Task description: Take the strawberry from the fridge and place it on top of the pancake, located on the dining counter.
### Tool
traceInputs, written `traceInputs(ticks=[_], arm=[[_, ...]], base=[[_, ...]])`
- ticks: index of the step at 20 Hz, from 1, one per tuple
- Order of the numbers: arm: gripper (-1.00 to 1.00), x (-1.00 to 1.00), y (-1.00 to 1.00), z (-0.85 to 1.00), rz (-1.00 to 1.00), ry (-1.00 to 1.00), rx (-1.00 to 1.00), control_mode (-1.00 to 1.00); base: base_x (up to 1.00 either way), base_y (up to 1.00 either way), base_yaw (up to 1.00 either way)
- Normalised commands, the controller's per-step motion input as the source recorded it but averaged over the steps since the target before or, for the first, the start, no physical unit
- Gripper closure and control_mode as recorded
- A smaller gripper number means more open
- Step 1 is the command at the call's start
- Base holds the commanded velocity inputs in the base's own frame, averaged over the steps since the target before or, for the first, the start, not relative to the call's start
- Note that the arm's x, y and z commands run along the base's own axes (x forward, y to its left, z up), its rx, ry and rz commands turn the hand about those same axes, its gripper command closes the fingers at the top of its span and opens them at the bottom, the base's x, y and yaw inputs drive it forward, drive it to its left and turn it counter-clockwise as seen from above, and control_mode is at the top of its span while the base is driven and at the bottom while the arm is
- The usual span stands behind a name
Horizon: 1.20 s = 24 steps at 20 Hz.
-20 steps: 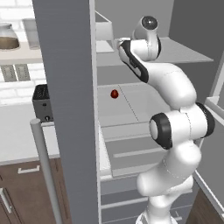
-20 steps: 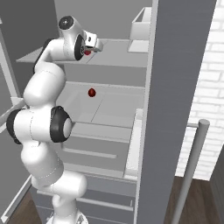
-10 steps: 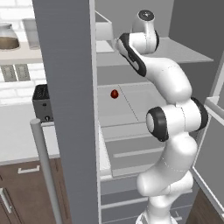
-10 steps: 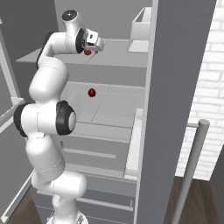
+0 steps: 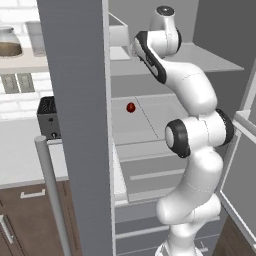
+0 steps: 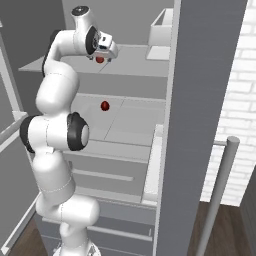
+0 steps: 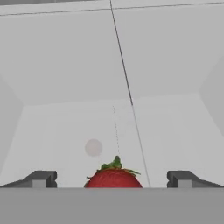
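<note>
Jaws wide apart | strawberry (image 7: 113,177) between them, bottom cut off

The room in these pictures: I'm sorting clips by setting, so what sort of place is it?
A rendered home kitchen, it seems: an open grey fridge with a strawberry on its shelf, brown wood cabinets under a pale counter, and a small black toaster-like appliance against a white brick wall.

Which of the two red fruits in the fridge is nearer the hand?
The strawberry on the upper shelf, at the open hand; the other fruit lies one shelf lower.
</note>
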Motion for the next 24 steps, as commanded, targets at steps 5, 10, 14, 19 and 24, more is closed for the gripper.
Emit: traceInputs(ticks=[5, 10, 14, 19, 24], arm=[[1.0, 0.0, 0.04, -0.44, 0.0, 0.0, 0.0, -1.0], [1.0, -0.01, 0.04, -0.23, 0.0, -0.12, 0.0, -1.0], [1.0, -0.18, 0.11, -0.09, 0.0, -0.19, 0.0, -1.0], [1.0, -0.69, 0.01, 0.0, 0.0, -0.12, 0.0, -1.0], [1.0, -1.0, -0.01, 0.0, 0.04, -0.22, 0.01, -1.0]], base=[[0.0, 0.0, 0.0], [0.0, 0.0, 0.0], [0.0, 0.0, 0.0], [0.0, 0.0, 0.0], [0.0, 0.0, 0.0]])
